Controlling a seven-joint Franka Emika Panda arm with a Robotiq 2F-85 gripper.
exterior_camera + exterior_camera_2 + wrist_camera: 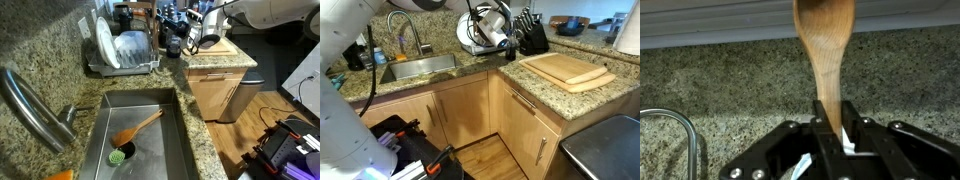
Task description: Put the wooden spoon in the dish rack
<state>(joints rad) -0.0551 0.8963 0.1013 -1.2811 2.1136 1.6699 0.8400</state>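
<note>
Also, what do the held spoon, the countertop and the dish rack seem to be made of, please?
Spoon: wood, warm brown and matte, apparently unvarnished. Countertop: speckled stone, probably polished granite. Dish rack: pale grey and solid-sided, likely plastic.

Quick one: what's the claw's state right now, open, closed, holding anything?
The claw: closed, holding the wooden spoon by its handle.
</note>
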